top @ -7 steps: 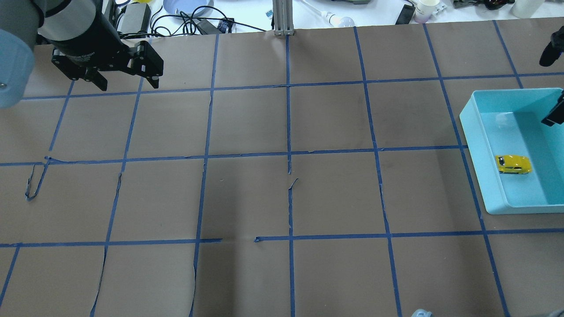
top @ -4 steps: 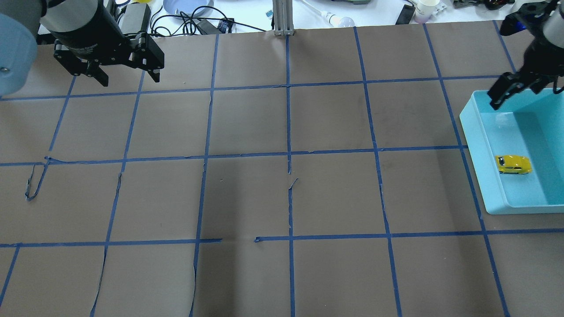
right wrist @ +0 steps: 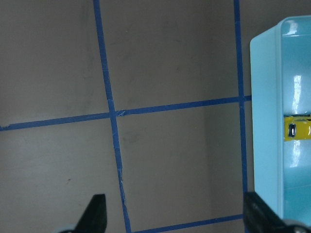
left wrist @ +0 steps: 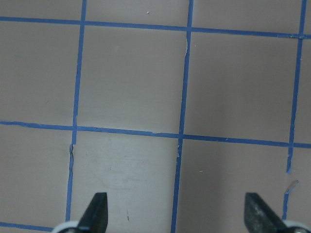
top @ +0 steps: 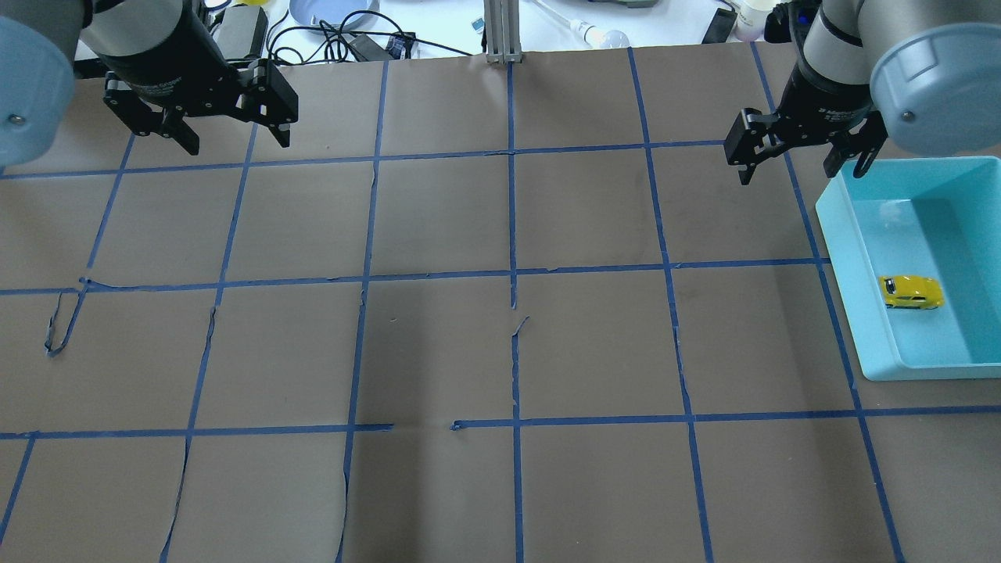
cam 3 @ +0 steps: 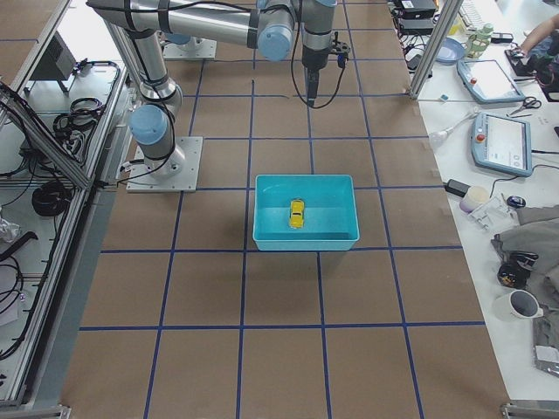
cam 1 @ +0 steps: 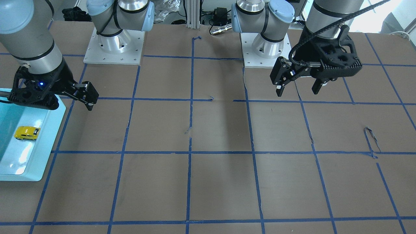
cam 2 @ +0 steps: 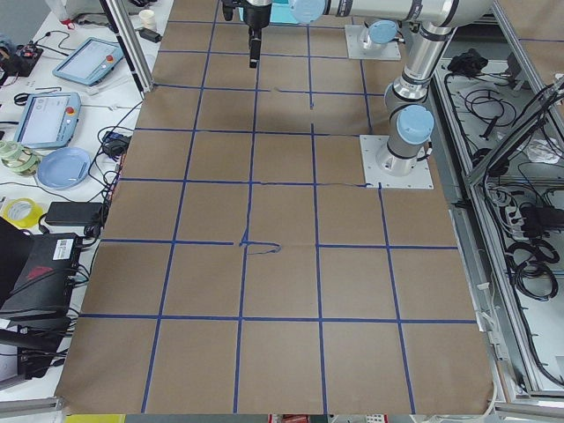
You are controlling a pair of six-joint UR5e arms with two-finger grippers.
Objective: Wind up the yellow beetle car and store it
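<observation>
**Q:** Where is the yellow beetle car (top: 911, 292)?

**A:** It lies on the floor of the turquoise bin (top: 860, 297), near the middle. The bin stands at the right edge of the counter (top: 438, 352), which is covered in brown paper with a grid of blue tape. Nothing touches the car.

**Q:** What is the condition of the right claw (top: 786, 176)?

**A:** Its jaws are spread wide and hold nothing. It hangs over bare counter, just left of the bin's far left corner and outside the bin. The right wrist view shows both fingertips (right wrist: 95, 209) apart, with tape lines between them. The bin wall and a sliver of the car sit at that view's right edge.

**Q:** What is the condition of the left claw (top: 237, 145)?

**A:** Its jaws are also spread wide and hold nothing. It hangs over the far left part of the counter, well apart from the bin and the car. The left wrist view shows only paper and tape between the fingertips.
</observation>
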